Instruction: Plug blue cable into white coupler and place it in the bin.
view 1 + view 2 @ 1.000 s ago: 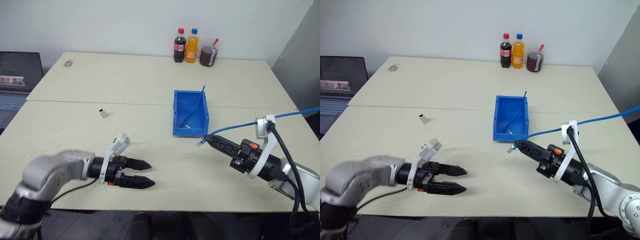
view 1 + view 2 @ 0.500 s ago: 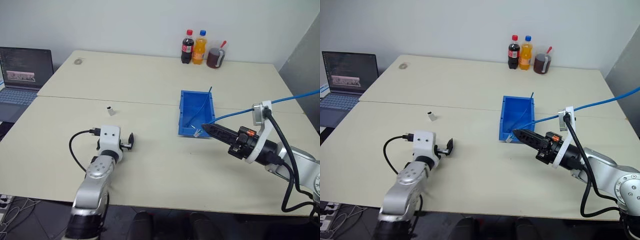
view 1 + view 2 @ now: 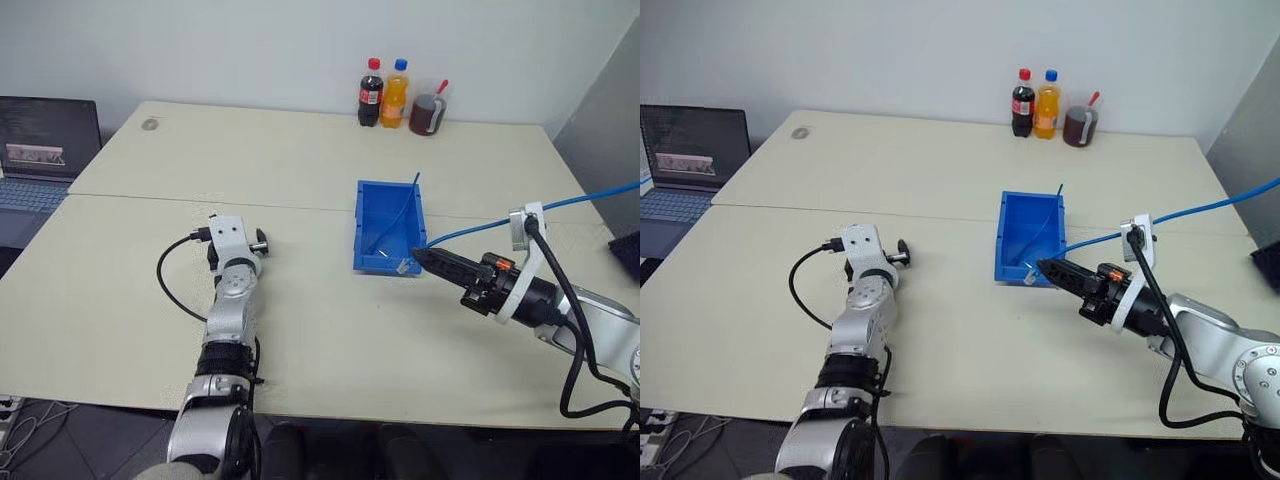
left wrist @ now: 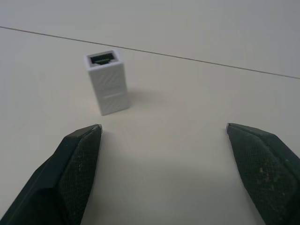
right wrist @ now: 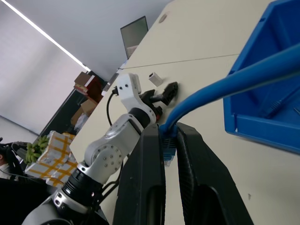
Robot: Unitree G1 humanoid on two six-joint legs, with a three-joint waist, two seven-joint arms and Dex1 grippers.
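While the right tool [image 3: 1043, 268] is clamped on the blue cable [image 3: 1200, 209] just behind its plug, the tip sits at the near corner of the bin [image 3: 371, 256], level with the wall's outer face; whether plug and wall touch cannot be told. From the grip the cable arcs up and away past the white bracket on that wrist and off the right edge of the head view. A second, shorter blue cable [image 3: 400, 212] lies inside the bin, leaning against its far wall.

The left tool [image 4: 164, 136] has its fingers [image 4: 79, 154] wide apart, low over the surface [image 3: 300, 160], pointing at the white coupler [image 4: 107, 82]. The coupler stands upright on the surface, dark socket facing up, just beyond the left-hand fingertip and not between the two; no contact. It is well apart from the bin, toward the robot's left.

Far edge of the surface: two bottles [image 3: 383, 92] and a dark cup [image 3: 424, 114]. A laptop [image 3: 692, 148] sits off the surface's left side.
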